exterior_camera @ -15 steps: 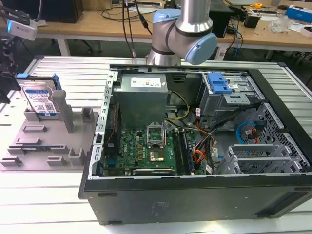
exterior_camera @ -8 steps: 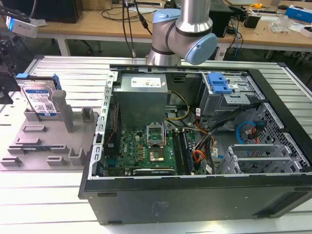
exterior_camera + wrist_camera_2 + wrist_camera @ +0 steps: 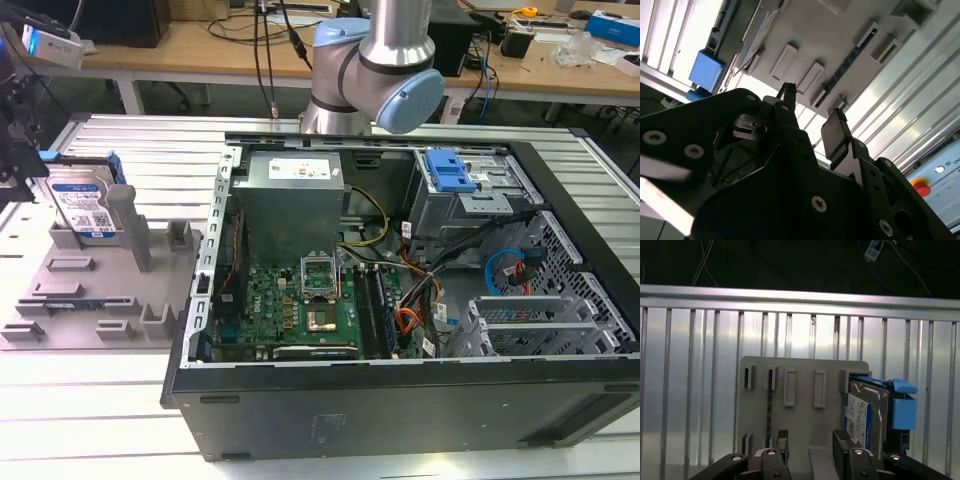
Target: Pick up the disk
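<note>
The disk (image 3: pixel 84 206) is a silver drive with a white-and-blue label and a blue side rail. It stands on edge between posts at the far end of the grey tray (image 3: pixel 100 300), at the exterior view's left. In the first wrist view the disk (image 3: pixel 865 415) is off to one side of my gripper (image 3: pixel 811 440), which is open with nothing between its fingers. The grey tray (image 3: pixel 800 385) lies straight below the gap. In the second wrist view the black fingertips (image 3: pixel 835 135) of the gripper (image 3: pixel 812 117) hang apart above the tray (image 3: pixel 840 30).
An open black computer case (image 3: pixel 400 405) with motherboard, power supply and a blue-latched drive cage (image 3: pixel 450 172) fills the exterior view's middle and right. The arm's base (image 3: pixel 375 60) stands behind it. The slatted aluminium table (image 3: pixel 100 430) carries everything. Benches with cables run along the back.
</note>
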You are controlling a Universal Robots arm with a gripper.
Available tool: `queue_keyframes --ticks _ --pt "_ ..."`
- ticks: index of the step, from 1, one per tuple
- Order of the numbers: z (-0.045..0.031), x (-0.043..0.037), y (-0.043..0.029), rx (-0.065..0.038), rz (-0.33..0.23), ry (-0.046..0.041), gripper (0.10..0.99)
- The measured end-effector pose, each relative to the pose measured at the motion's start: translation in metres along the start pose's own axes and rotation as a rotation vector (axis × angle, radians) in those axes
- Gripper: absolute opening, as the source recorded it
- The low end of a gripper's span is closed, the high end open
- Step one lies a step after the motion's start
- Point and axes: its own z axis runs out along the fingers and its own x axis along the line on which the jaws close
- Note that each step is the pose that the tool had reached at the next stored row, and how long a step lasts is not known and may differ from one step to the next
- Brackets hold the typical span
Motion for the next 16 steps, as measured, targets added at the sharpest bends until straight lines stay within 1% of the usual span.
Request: queue_keyframes --ticks 3,4,6,10,11,12,16 --pt "0.0000 -0.0094 -0.0001 0.000 0.001 0.0000 0.482" --pt "0.0000 -0.0136 -0.0003 0.002 0.002 0.0001 0.482" --pt "0.0000 -0.0159 -0.0004 0.007 0.008 0.0001 0.482" --pt "0.0003 -0.0195 -0.0006 0.015 0.037 0.0001 0.482" --pt "0.0009 -0.0225 -0.0006 0.016 0.040 0.0000 0.482" --pt "0.0016 -0.0283 0.0004 0.016 0.041 0.0000 0.482" --pt "0.0021 -0.0386 0.0027 0.017 0.042 0.0000 0.482"
